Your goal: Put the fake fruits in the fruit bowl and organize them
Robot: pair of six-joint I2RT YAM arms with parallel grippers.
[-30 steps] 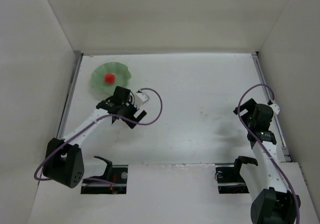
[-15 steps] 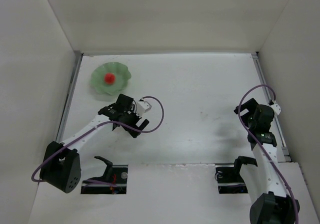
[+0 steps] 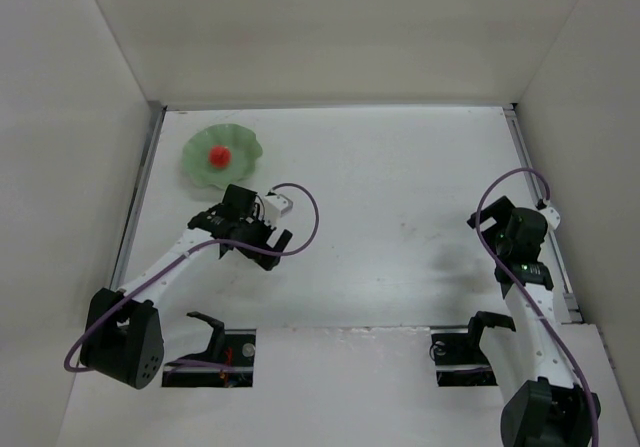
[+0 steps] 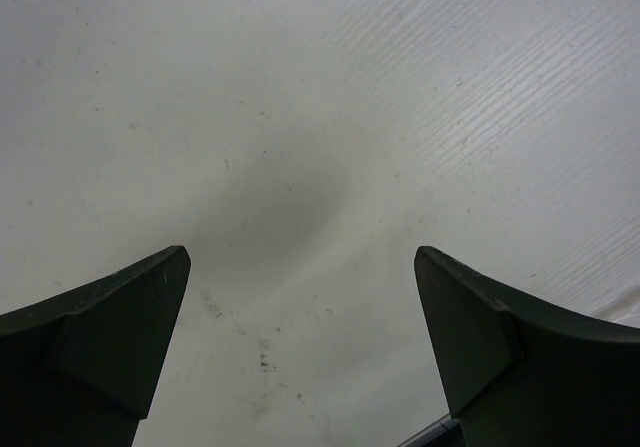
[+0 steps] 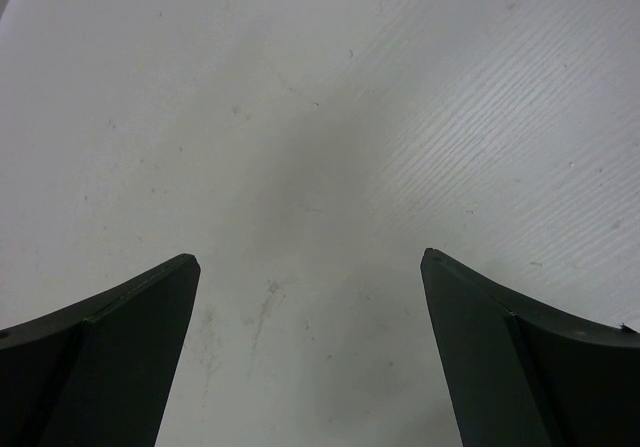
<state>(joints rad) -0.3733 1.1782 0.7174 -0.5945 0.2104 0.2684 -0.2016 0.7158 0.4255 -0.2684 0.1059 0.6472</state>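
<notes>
A small round red-orange fruit (image 3: 218, 155) lies in the middle of the pale green scalloped bowl (image 3: 240, 147) at the far left of the table, in the top view. My left gripper (image 3: 250, 245) is open and empty, hovering over bare table just near of the bowl; its wrist view (image 4: 300, 267) shows only white table between the dark fingers (image 4: 110, 327). My right gripper (image 3: 497, 229) is open and empty over bare table at the right side; its wrist view (image 5: 310, 267) shows no object. The bowl and fruit are out of both wrist views.
White walls enclose the table on the left, back and right. A metal rail (image 3: 140, 192) runs along the left edge and another along the right edge (image 3: 545, 202). Two dark cutouts (image 3: 210, 347) with gripper rests sit at the near edge.
My left arm has drawn back from the bowl toward the near side, then shifted slightly left. The fruit stays in the bowl. The right arm has barely moved.
</notes>
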